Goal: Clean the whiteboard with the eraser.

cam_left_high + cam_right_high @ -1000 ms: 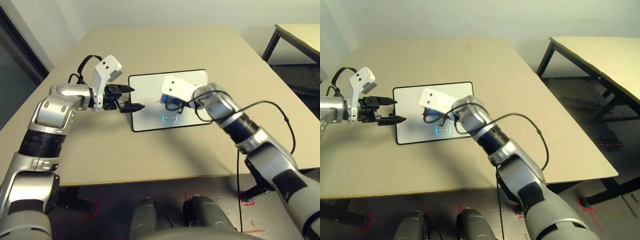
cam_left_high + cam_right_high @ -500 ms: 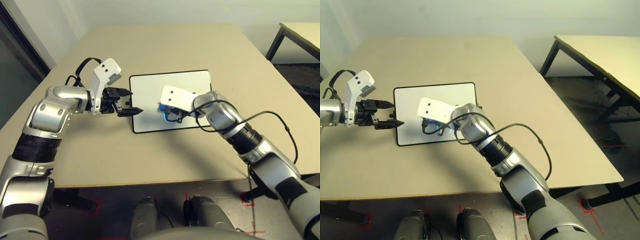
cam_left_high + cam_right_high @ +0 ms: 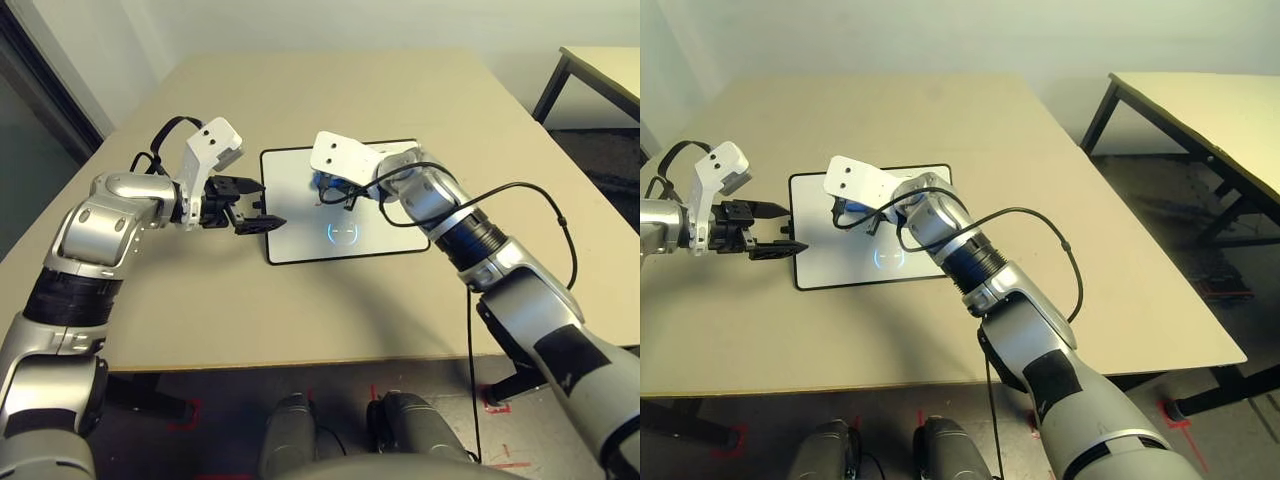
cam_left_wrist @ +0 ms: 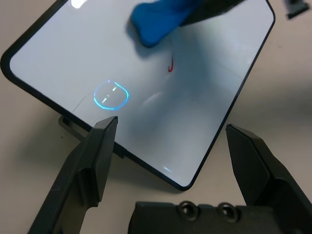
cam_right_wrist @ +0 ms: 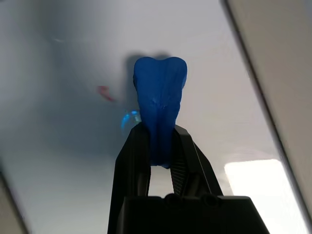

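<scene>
On the left, the robot's left gripper [image 4: 173, 129] stands with its two black fingers spread wide and nothing between them. Its fingertips reach toward the near side edge of the whiteboard [image 3: 300, 240], which lies on the beige table [image 3: 200, 310] just beyond them. The board is white with a thin black frame and rounded corners. On its surface, between the two grippers, are a short red mark [image 4: 170, 65] and, closer to the robot's body than the right gripper, a glowing blue ring [image 4: 111, 95]. Further right, the right gripper [image 5: 160, 131] is over the board, its fingers closed on the blue eraser [image 5: 160, 97], which sticks out past the fingertips. Whether the eraser touches the board I cannot tell. Right of that gripper, a black cable [image 3: 510, 186] loops beside its silver forearm. At far right, well apart from both grippers, stands a second table [image 3: 1220, 110].
</scene>
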Available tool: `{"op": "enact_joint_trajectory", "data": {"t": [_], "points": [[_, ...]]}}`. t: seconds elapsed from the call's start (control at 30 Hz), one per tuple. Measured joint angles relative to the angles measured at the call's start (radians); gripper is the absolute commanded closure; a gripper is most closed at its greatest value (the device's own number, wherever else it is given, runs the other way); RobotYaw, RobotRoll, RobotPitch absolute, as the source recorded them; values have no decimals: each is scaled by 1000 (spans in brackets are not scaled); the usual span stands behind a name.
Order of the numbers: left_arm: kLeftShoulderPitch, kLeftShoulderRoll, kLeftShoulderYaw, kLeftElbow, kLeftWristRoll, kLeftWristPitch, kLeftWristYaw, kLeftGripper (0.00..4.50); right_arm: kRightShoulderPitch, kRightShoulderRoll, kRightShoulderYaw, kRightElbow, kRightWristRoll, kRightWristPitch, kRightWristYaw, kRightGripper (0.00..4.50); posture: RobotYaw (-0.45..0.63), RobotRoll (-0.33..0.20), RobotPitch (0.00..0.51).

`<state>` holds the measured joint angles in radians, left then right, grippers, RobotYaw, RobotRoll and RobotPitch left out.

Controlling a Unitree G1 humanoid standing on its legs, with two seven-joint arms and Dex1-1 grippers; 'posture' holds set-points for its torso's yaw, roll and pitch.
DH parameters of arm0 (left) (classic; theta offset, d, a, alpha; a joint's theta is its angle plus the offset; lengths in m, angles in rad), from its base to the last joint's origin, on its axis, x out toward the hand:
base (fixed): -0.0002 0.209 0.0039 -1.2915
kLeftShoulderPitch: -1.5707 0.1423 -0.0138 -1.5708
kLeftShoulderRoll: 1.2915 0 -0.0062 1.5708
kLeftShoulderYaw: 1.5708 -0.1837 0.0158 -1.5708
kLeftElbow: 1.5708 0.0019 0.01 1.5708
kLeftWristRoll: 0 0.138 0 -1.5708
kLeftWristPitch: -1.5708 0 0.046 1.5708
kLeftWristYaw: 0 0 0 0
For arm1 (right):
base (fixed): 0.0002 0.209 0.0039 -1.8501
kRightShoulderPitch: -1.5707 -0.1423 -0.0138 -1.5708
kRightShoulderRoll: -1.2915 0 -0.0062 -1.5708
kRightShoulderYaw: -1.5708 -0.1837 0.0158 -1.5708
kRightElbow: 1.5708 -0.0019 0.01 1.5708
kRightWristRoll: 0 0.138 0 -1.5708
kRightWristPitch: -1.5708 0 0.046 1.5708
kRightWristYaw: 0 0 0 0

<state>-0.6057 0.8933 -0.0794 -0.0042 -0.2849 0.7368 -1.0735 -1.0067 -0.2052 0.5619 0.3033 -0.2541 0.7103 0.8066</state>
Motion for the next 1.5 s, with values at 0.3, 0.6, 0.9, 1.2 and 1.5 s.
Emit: {"op": "enact_joint_trajectory", "data": {"t": [0.3,0.6,0.9,1.2,1.5], "points": [[0,4,2,3,0,-5,0,0,62,-44,57,-82,-19,30,52,3936,18,0,32],[-5,1,2,7,1,-12,-4,0,-85,10,8,103,-23,-46,-14,3937,20,0,31],[-5,-1,2,9,2,-17,-3,0,49,-53,127,-103,-62,6,109,3937,20,0,31],[-4,-9,2,13,2,-22,-2,0,-126,10,31,175,-61,-80,6,3937,19,0,29],[-4,-10,1,12,3,-22,0,0,-108,3,-26,206,-68,-132,-20,3937,11,0,29]]}}
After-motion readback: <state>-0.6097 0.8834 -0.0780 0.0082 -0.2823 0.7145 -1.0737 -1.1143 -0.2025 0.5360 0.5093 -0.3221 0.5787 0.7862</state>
